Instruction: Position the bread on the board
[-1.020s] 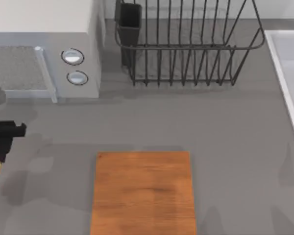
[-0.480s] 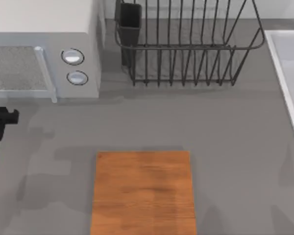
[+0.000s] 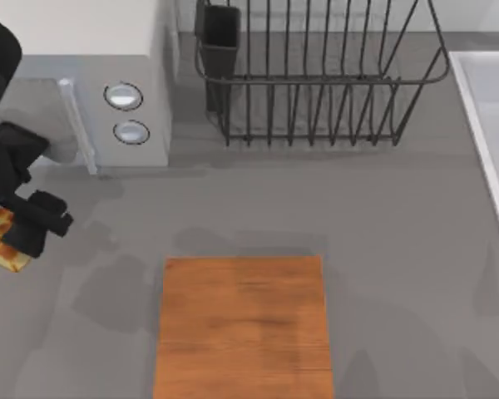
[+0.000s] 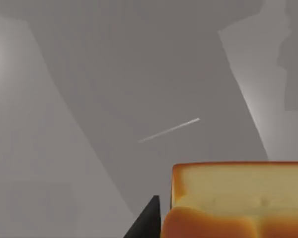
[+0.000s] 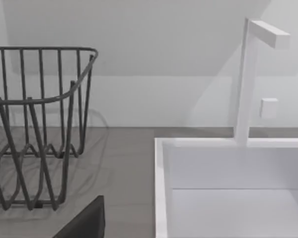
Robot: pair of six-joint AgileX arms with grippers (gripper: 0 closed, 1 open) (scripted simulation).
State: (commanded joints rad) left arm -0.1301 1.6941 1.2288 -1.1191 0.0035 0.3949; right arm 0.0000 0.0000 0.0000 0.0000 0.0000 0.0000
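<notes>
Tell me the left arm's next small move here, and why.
Probably carry the bread toward the top view's right, over the board. The left gripper holds the bread at the table's left edge, well short of the board, whose top is bare. The right gripper sits near the sink, idle.

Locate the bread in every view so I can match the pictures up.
Top view: the bread sits at the far left edge, left of the board, under the left tool.
Left wrist view: bread at the lower right corner.
Right wrist view: not in it.
Shared landmark: the grey table.
</notes>
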